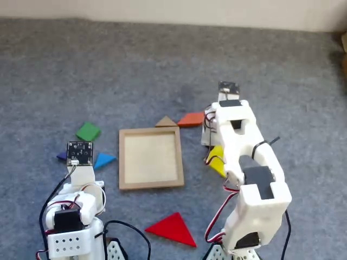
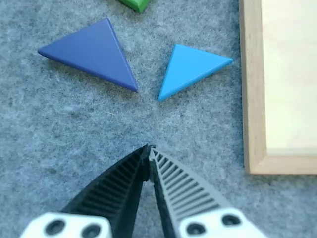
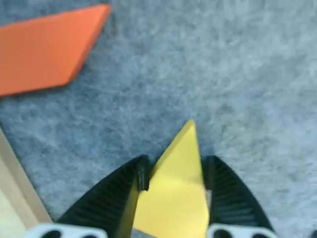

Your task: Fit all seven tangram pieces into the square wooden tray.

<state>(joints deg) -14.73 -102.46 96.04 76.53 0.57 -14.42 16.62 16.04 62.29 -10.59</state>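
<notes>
On the grey worktop [image 1: 162,59], the square wooden tray [image 1: 123,160] lies between my two arms, and all seven pieces lie outside it. My right hand [image 3: 173,171] is clamped on the yellow piece [image 3: 174,203], one finger against each slanted edge. The piece's point projects past the fingertips and its rear is cut off at the frame edge. From above, my right arm [image 1: 244,146] covers most of it, so I cannot determine its full outline or whether it is clear of the worktop. It sits just beside the tray's right rim. The orange parallelogram [image 1: 191,119] lies near the tray's far right corner. The small brown triangle [image 1: 166,122] is at the far rim, but I cannot confirm contact. My left hand [image 2: 149,150] is closed tip to tip on nothing, left of the tray. Ahead of it lie the light blue triangle [image 2: 190,69] and the dark blue triangle [image 2: 91,52], near each other but apart. In the high view the dark one is largely hidden by my wrist camera [image 1: 79,153]. The green square [image 1: 88,131] lies beyond them and is cut off in the wrist view. The red triangle [image 1: 172,228] lies between the arm bases, well apart from the tray.
</notes>
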